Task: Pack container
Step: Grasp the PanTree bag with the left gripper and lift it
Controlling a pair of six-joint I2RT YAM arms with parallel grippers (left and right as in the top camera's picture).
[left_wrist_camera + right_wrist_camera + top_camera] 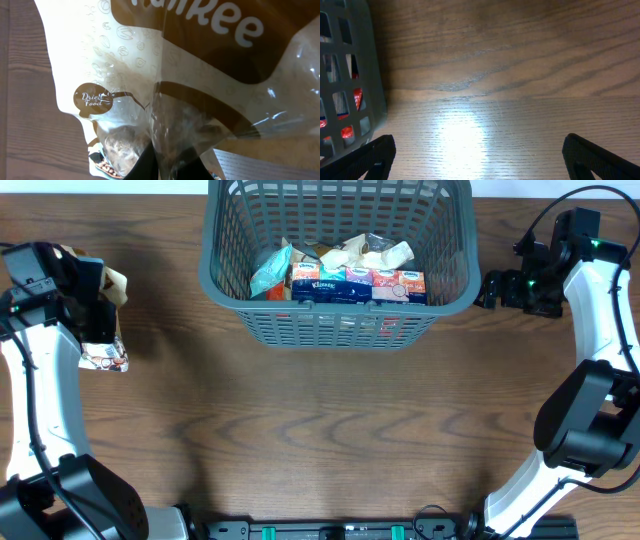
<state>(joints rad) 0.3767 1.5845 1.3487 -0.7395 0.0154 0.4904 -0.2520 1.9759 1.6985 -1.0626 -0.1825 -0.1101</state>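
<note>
While the basket (212, 270) at the far middle of the table (320, 430) already holds tissue packs (358, 285) and snacks, packing is, I judge, not finished. The left gripper (155, 167), at the far left, is clenched on a snack bag (150, 75). The right gripper (480, 155) hangs spread and empty, low beside the basket's right wall.

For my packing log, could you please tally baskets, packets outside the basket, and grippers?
Basket: 1
Packets outside the basket: 1
Grippers, left and right: 2
Total: 4
</note>
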